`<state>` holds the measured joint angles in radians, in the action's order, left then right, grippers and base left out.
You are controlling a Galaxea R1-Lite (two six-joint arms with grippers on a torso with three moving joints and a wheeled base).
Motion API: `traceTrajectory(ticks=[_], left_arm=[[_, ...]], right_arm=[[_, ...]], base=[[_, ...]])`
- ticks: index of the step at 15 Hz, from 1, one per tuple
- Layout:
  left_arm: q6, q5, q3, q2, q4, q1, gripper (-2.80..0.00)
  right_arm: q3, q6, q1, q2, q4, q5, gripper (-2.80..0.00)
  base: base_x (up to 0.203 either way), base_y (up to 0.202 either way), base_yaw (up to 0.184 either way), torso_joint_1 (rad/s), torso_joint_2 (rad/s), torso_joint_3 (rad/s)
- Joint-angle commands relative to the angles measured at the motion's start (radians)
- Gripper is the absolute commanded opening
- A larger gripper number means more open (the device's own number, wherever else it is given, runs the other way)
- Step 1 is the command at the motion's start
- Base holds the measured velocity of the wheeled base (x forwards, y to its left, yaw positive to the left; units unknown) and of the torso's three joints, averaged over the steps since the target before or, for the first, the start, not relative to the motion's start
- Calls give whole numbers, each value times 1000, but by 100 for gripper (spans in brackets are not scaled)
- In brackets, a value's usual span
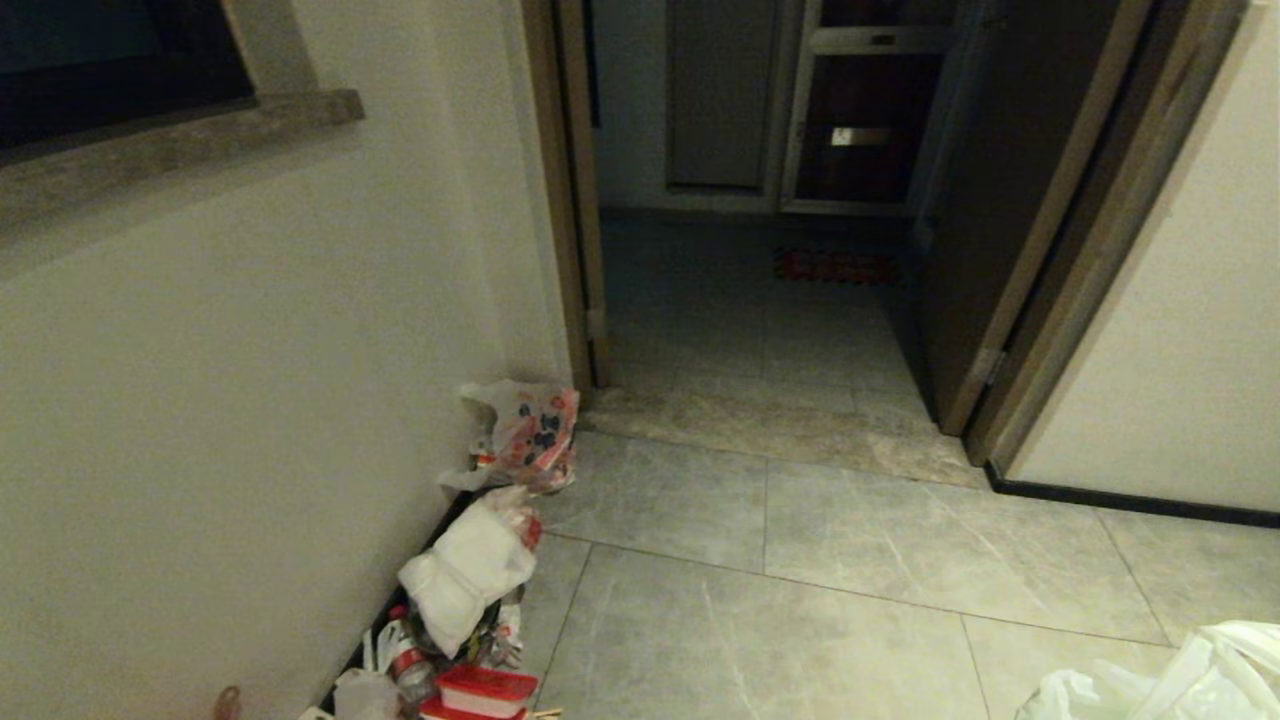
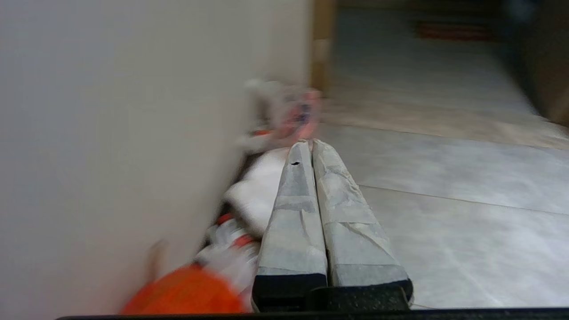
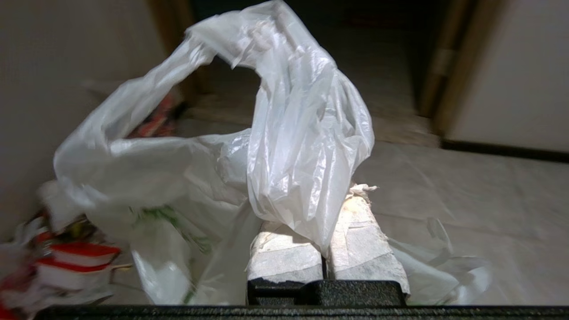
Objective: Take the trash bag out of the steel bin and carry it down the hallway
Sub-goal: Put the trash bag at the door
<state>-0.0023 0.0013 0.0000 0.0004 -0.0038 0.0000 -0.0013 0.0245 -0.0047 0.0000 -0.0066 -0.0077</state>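
Right gripper (image 3: 326, 222) fingers pinching trash bag (image 3: 284, 133), apparently draped over them

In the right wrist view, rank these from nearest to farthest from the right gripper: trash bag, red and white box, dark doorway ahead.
1. The trash bag, pinched in the right gripper.
2. The red and white box, low beside the wall.
3. The dark doorway, far ahead.

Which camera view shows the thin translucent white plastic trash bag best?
The right wrist view. There the thin translucent white plastic trash bag fills the frame, pinched between the shut fingers of the right gripper, green print visible. The head view shows only a corner of it at the lower right edge. The left wrist view does not show it.
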Motion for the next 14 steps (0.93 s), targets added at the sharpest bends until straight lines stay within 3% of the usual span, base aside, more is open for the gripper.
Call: traceTrajectory(ticks=[1,14], left_arm=[[-1,0,0,1,-1,0,-280],[-1,0,0,1,-1,0,-280]], right_arm=[[0,0,0,2,-1,0,-280],[0,0,0,2,0,0,-280]], base=[[2,-9,175,2,6,2],[0,-9,171,2,4,3]])
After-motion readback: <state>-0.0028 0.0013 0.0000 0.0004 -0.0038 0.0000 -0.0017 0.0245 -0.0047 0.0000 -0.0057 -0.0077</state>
